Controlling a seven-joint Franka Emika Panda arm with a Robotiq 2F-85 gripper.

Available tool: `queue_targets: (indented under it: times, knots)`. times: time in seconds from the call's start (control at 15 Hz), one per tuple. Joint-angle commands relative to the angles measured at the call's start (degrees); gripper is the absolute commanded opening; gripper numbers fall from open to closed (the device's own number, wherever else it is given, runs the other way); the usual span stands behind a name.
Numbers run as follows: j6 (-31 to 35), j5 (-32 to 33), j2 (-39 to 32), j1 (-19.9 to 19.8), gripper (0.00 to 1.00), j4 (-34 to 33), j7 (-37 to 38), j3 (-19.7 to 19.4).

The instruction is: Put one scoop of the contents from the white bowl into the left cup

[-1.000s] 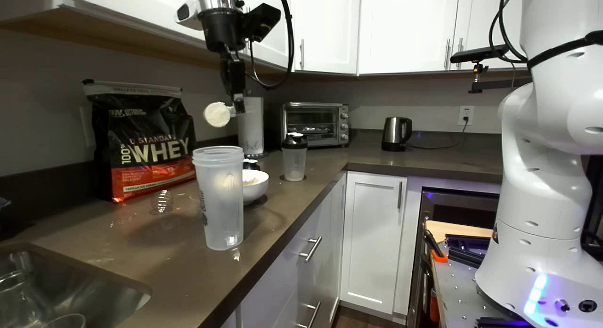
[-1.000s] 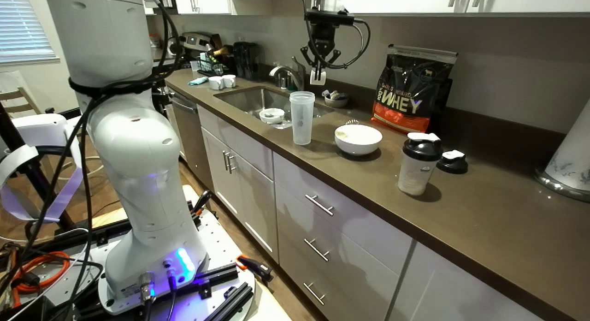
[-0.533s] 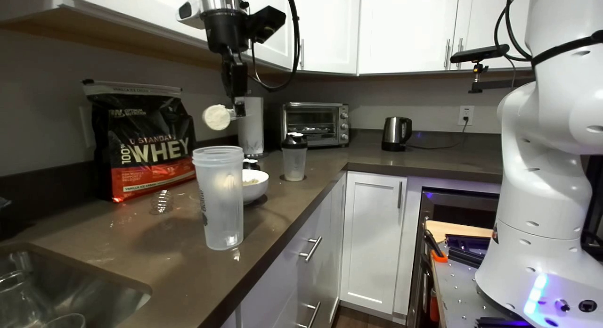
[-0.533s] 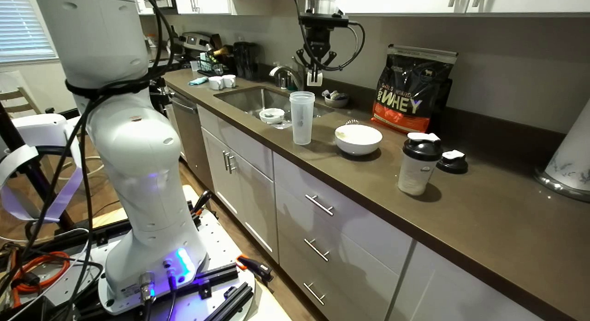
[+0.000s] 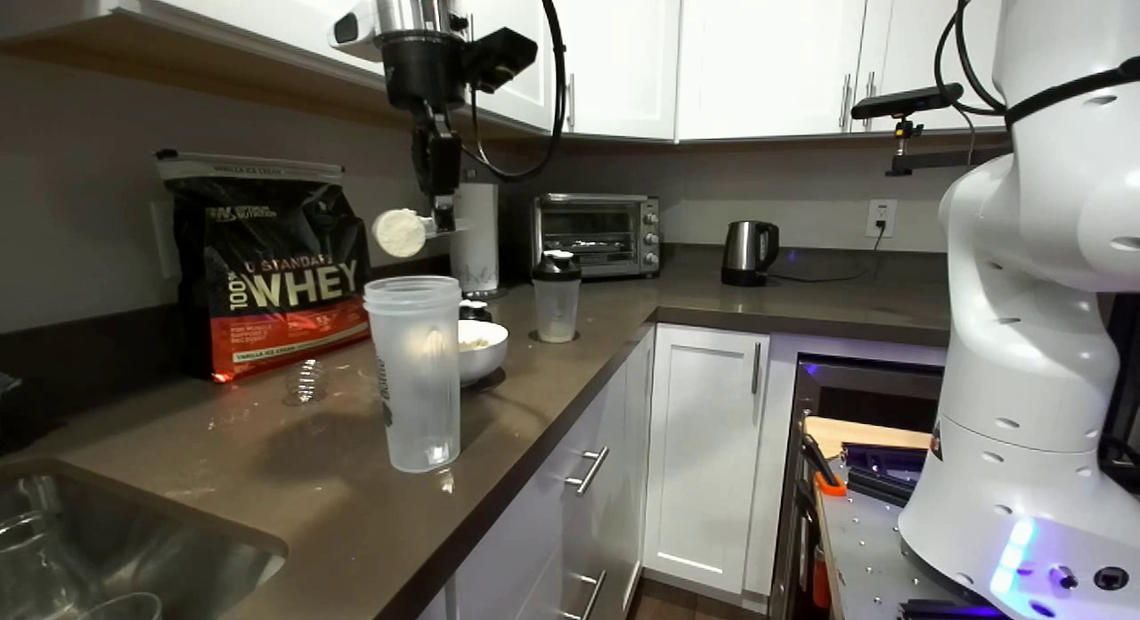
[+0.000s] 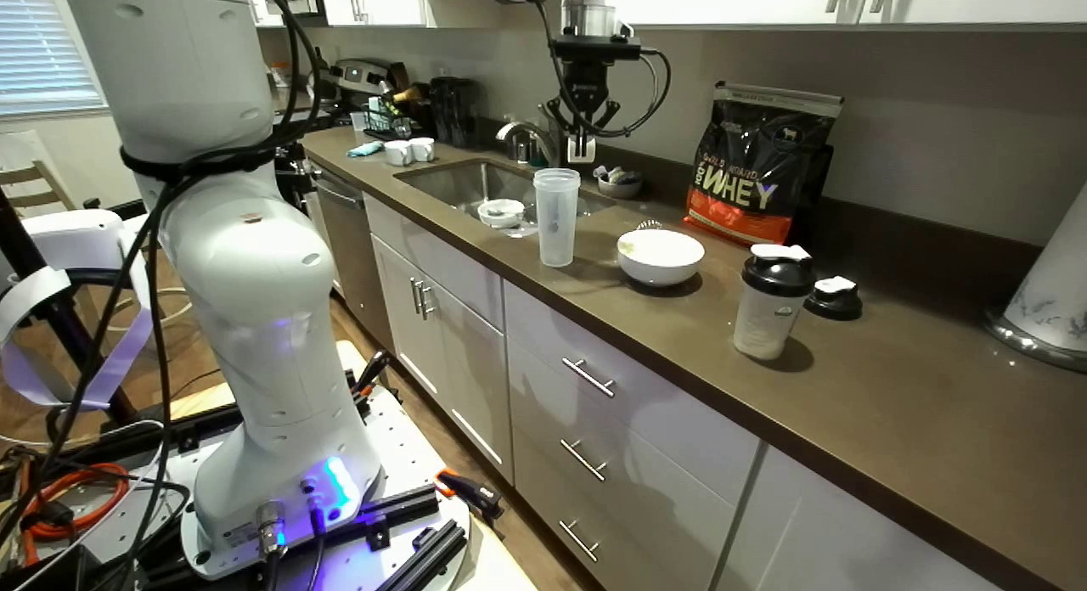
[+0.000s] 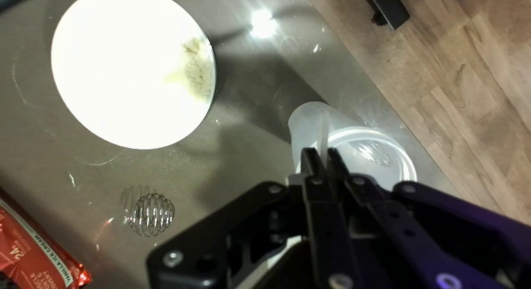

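My gripper (image 5: 443, 216) is shut on the scoop's thin pale handle (image 7: 323, 129), which sticks out between the fingertips in the wrist view. The round scoop (image 5: 400, 233) holds pale powder, its filled face turned toward the camera in an exterior view. Below it stands the left cup (image 5: 414, 379), a tall frosted tumbler, upright and without a lid. Scoop (image 6: 582, 151) and cup are apart, the scoop a little higher than the cup's rim (image 6: 557, 175). The white bowl (image 6: 658, 267) sits beside the cup, with some powder along one side inside. In the wrist view the scoop's head is hidden.
A black-and-red whey bag (image 5: 276, 264) stands against the wall. A wire whisk ball (image 7: 151, 214) lies on the counter. A smaller shaker with a black lid (image 6: 768, 306) stands past the bowl. The sink (image 5: 134, 531) is near the tall cup.
The gripper and the filled scoop have come down slightly toward the cup's rim and shifted a little to the side. The cup and bowl have not moved.
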State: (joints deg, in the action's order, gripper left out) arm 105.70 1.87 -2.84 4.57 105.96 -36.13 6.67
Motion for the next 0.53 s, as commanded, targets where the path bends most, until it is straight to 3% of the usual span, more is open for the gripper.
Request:
queue_targets:
  times: [0.0, 0.47]
  knots:
    - [1.51, 0.87, 0.46, 0.34, 0.01, 0.72, 0.04, -0.15]
    - [2.20, 1.12, 0.95, 0.42, 0.01, 1.41, 0.03, -0.13]
